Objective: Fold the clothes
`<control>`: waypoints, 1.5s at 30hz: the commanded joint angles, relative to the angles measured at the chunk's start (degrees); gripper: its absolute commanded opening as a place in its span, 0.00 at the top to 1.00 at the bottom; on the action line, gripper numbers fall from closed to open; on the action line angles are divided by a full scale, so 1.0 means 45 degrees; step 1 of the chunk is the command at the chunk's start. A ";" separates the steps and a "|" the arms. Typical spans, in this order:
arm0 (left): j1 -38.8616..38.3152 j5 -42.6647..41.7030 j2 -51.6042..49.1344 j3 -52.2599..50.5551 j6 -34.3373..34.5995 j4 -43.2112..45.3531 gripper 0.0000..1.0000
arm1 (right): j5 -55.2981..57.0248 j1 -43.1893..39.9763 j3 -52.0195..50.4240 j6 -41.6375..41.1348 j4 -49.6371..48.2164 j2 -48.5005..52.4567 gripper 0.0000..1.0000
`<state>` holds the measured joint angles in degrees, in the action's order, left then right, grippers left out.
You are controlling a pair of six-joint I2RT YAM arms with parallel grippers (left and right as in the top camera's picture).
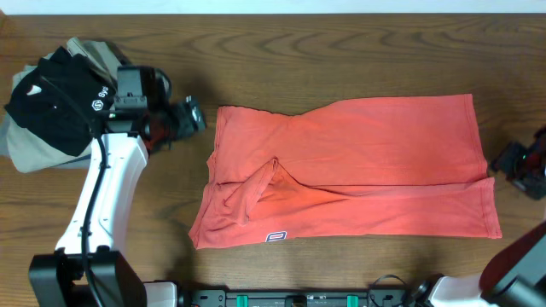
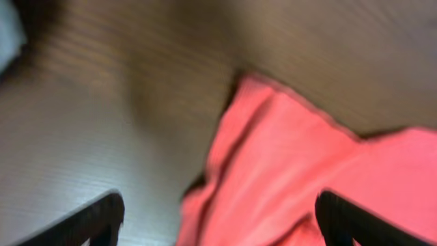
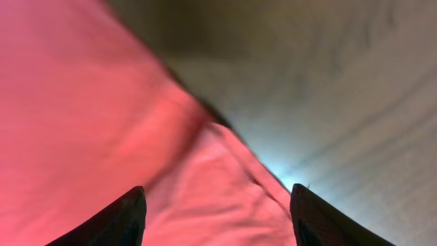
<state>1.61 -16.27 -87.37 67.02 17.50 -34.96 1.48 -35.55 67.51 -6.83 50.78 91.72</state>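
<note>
Coral-red T-shirt (image 1: pixel 358 166), long axis left-right

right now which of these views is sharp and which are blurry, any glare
Overhead: sharp and evenly lit, the T-shirt and its hem label crisp. Left wrist: blurred throughout, the shirt's edge smeared, the left fingers dark silhouettes. Right wrist: soft too, with a pale glare patch on the table beside the cloth, the right fingers dark.

Matt cloth T-shirt (image 1: pixel 358 170) on wooden worktop (image 1: pixel 341 51).
The cloth looks soft and creased; the wood is smooth, brown, with clear grain.
</note>
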 commanded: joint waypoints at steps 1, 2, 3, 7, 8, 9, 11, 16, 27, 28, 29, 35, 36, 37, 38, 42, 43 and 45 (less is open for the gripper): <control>-0.0019 -0.1370 -0.1166 -0.0015 -0.0403 0.1268 0.09 | -0.1690 0.0539 0.0350 0.1069 0.0063 -0.1001 0.34; -0.0019 -0.1622 -0.1515 -0.0005 -0.0408 0.1744 0.09 | -0.1792 0.0661 0.0345 0.1151 0.0078 -0.1175 0.34; -0.0019 -0.2001 -0.1957 0.0005 -0.0408 0.2327 0.09 | -0.1889 0.0806 0.0345 0.1209 0.0112 -0.1341 0.34; -0.0019 -0.2691 -0.3512 0.0126 -0.0393 0.4031 0.10 | -0.1909 0.1302 0.0345 0.1302 0.0301 -0.1603 0.34; -0.0019 -0.2749 -0.3905 0.0165 -0.0398 0.4386 0.10 | -0.1909 0.1384 0.0345 0.1307 0.0379 -0.1603 0.34; -0.0019 -0.2851 -0.4221 0.0199 -0.0398 0.4673 0.11 | -0.1909 0.1462 0.0340 0.1297 0.0476 -0.1598 0.34; -0.0034 -0.2977 -0.4872 0.0321 -0.0389 0.5037 0.11 | -0.1909 0.1588 0.0330 0.1297 0.0651 -0.1598 0.34; -0.0355 -0.2958 -0.5926 0.0423 -0.0403 0.5955 0.15 | -0.1909 0.1656 0.0330 0.1297 0.0928 -0.1598 0.35; -0.0967 -0.2807 -0.6708 0.0423 -0.0408 0.6965 0.62 | -0.1904 0.1656 0.0330 0.1292 0.1224 -0.1598 0.41; -0.0918 -0.2803 -0.6708 0.0423 -0.0408 0.6965 0.74 | -0.1904 0.1656 0.0330 0.1292 0.1171 -0.1598 0.42; -0.0855 -0.2807 -0.6708 0.0423 -0.0403 0.6965 0.79 | -0.1904 0.1656 0.0330 0.1297 0.1127 -0.1593 0.44; -0.0311 -0.2827 -0.6455 0.0423 -0.0049 0.6640 0.89 | -0.1909 0.1656 0.0325 0.1302 0.0476 -0.1098 0.50; -0.0223 -0.2827 -0.6387 0.0423 0.0053 0.6431 0.91 | -0.1909 0.1656 0.0330 0.1302 0.0311 -0.0860 0.50; -0.0170 -0.2924 -0.6324 0.0423 0.0083 0.6237 0.92 | -0.1909 0.1656 0.0325 0.1302 0.0107 -0.0622 0.50; -0.0141 -0.3079 -0.6251 0.0423 0.0078 0.6003 0.93 | -0.1914 0.1656 0.0330 0.1297 -0.0209 -0.0306 0.50; -0.0175 -0.4517 -0.5950 0.0423 0.0073 0.5513 0.94 | -0.2021 0.1710 0.0335 0.1302 -0.2030 0.1025 0.45; -0.0170 -0.5056 -0.5887 0.0423 0.0078 0.5503 0.94 | -0.2123 0.1763 0.0335 0.1307 -0.2681 0.1404 0.42; -0.0170 -0.6120 -0.5697 0.0423 0.0083 0.5489 0.94 | -0.2603 0.1938 0.0335 0.1462 -0.4187 0.2118 0.41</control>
<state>0.86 -35.64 -115.83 68.16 17.82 -10.09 -7.40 -28.47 68.29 -1.54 35.79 98.26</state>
